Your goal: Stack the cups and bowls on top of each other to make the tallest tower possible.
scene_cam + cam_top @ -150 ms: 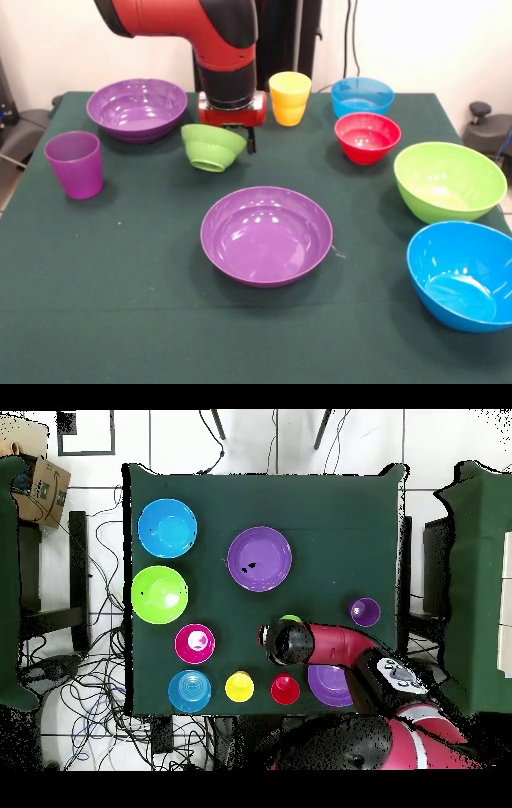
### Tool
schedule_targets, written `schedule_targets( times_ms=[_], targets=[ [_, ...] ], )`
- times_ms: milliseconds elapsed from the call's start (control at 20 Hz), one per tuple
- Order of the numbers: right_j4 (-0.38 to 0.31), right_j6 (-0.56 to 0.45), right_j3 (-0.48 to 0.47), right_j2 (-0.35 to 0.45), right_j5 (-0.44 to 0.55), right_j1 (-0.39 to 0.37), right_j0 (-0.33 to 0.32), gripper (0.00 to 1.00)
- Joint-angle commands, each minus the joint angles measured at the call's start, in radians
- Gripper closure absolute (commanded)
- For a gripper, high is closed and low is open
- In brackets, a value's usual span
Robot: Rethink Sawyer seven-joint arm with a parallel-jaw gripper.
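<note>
**Small green bowl tilted on the cloth**

My arm comes down from above with the wrist vertical. My pincer sits just below the red wrist block, its fingers open at the rim of the small green bowl. The bowl rests tipped, mouth facing up and away, base toward the cloth. In the overhead view my arm covers nearly all of it; only a green sliver shows.

No tower stands; every piece lies alone on the dark green table cloth.
- Large purple bowl, centre of table.
- Second large purple bowl, far left, beside my arm.
- Purple cup, left side, upright.
- Yellow-orange cup, upright, just right of my wrist.
- Light blue bowl and red bowl, right of it, close together.
- Lime green bowl and blue bowl, right edge.
- Red cup, seen from overhead only, between yellow-orange cup and purple bowl.

Room: pale floor with loose cables round the table, a cardboard box at one corner.
</note>
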Motion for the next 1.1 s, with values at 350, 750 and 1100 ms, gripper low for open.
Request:
schedule_targets(
  times_ms=[350, 750, 1100],
  targets=[
    [0.057, 0.057, 0.025, 0.144, 0.026, -0.052, -0.056, 1.0],
    [0.1, 0.041, 0.004, 0.173, 0.104, -0.069, -0.07, 1.0],
    [0.081, 0.018, -0.021, 0.177, 0.073, -0.034, -0.082, 1.0]
  ],
)
